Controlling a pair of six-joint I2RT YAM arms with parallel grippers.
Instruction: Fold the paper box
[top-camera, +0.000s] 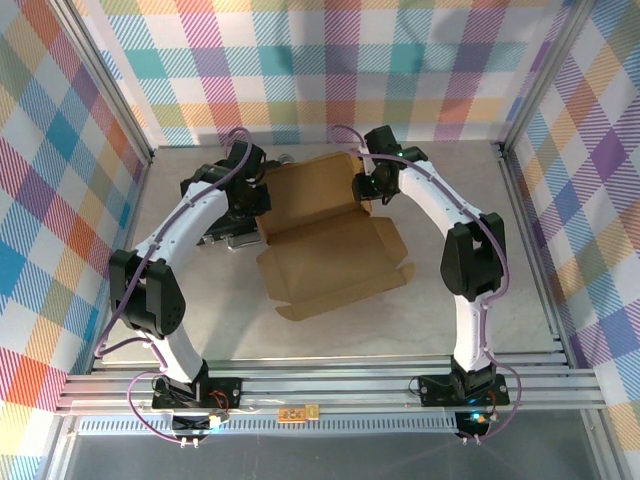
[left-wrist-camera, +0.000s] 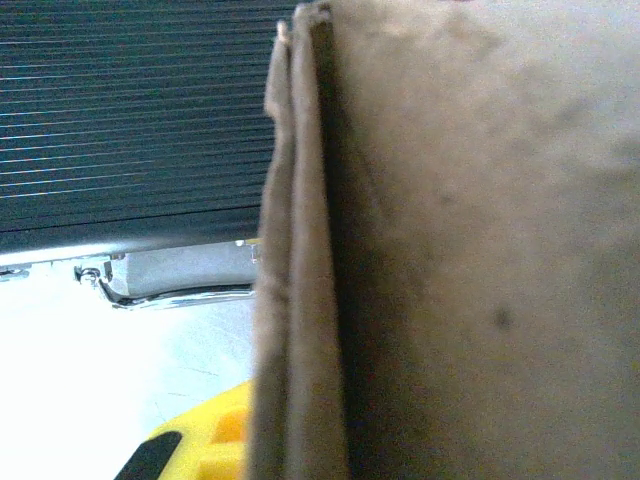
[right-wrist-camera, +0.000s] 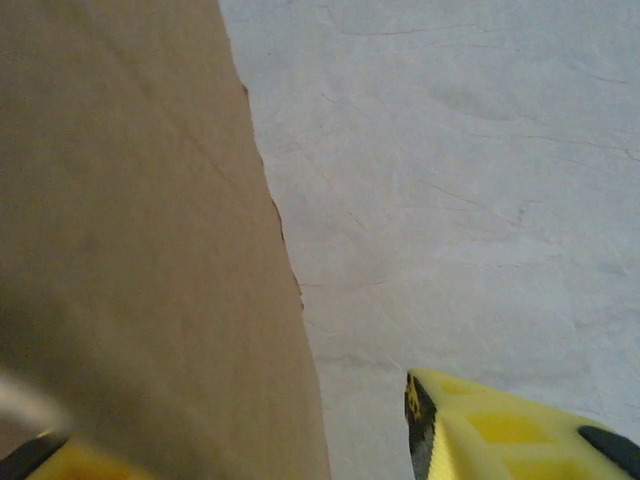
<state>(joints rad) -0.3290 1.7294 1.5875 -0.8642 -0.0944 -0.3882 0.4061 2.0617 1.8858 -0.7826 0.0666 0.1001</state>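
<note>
The paper box (top-camera: 335, 250) is brown cardboard lying half formed in the middle of the table, with a back panel raised (top-camera: 310, 185). My left gripper (top-camera: 247, 208) is at the box's left side, shut on its doubled side wall (left-wrist-camera: 300, 300). One yellow finger (left-wrist-camera: 195, 440) shows beside that wall, and the other is hidden behind the cardboard. My right gripper (top-camera: 366, 187) is at the back right of the box and stands open. A cardboard flap (right-wrist-camera: 130, 250) lies against its left finger (right-wrist-camera: 40, 462). The right finger (right-wrist-camera: 500, 430) is apart from the flap, over bare table.
A black ribbed case with a chrome edge (left-wrist-camera: 130, 110) (top-camera: 222, 238) lies just left of the box, under the left arm. Plaid walls and aluminium posts (top-camera: 525, 200) close in the table (top-camera: 480, 330) on three sides. Frame rails (top-camera: 330, 385) run along the near edge.
</note>
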